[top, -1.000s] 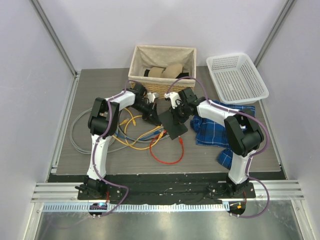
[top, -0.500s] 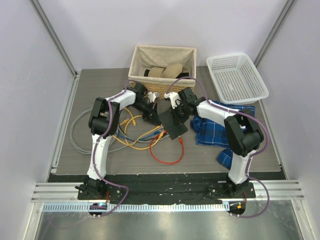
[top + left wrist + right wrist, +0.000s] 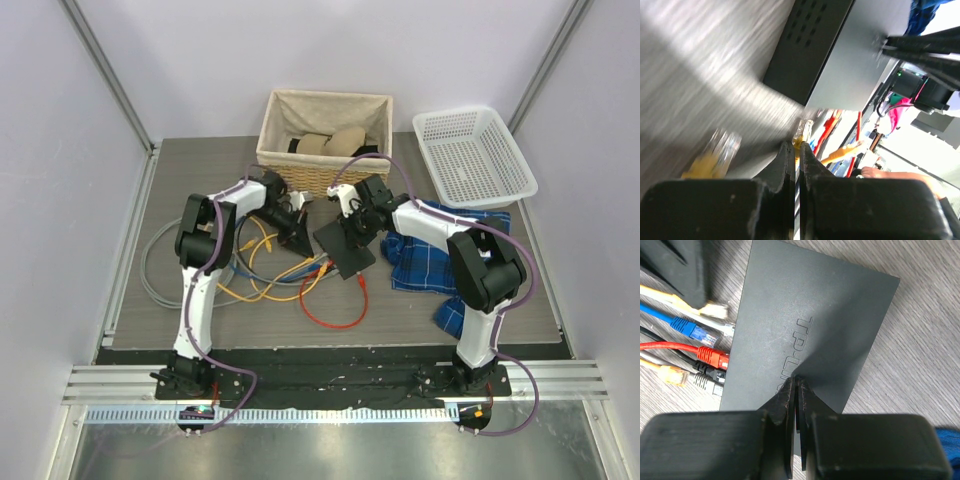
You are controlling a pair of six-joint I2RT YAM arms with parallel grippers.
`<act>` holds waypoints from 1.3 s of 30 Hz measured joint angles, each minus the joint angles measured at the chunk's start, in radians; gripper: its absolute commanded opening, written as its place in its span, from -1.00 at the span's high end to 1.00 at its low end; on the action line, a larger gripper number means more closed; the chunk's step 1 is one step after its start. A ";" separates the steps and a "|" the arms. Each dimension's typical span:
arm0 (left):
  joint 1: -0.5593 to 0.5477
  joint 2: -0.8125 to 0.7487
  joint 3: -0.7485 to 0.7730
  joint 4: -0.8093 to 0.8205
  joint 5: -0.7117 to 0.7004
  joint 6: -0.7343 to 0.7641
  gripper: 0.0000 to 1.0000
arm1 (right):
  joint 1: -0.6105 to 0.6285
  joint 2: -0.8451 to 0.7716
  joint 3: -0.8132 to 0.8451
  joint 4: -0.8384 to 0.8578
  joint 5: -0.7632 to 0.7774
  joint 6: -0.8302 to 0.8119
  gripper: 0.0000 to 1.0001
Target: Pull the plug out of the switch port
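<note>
**Plug pinched at the corner of the switch, box pinned from above**

The switch lies flat at mid-table, just nearer than the wicker basket, with its port edge turned near-left toward the tangle of cables; the right claw stands on its top face with its fingers pressed together, gripping nothing and only bearing down on the lid; the left claw is all but closed, nipping a yellow lead just behind its clear plug, which pokes out past the fingertips.

In the left wrist view that plug sits just beside the near corner of the box with a sliver of table showing between them, so I judge it to be out of its socket, or very nearly; a loose yellow plug lies apart to the left; a red plug and a blue plug crowd the port edge, and whether they are seated I cannot tell.

The box looks light, stiff and smooth-topped, likely to skate unless held down, so pressing on the lid suits it; the plug is small, hard plastic with a fragile latch tab; it is best taken by the body or boot, not the soft cable, and drawn straight away from the port.
</note>
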 measured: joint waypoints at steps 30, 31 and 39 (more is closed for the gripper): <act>0.235 -0.307 0.073 -0.079 -0.555 0.280 0.06 | 0.005 0.011 0.011 0.008 -0.001 -0.003 0.84; 0.232 -0.338 0.045 -0.050 -0.507 0.273 0.05 | 0.005 0.011 0.010 0.011 -0.001 -0.003 0.84; 0.133 -0.398 -0.007 0.022 -0.288 0.240 0.14 | 0.005 0.020 0.030 0.000 0.010 -0.005 0.85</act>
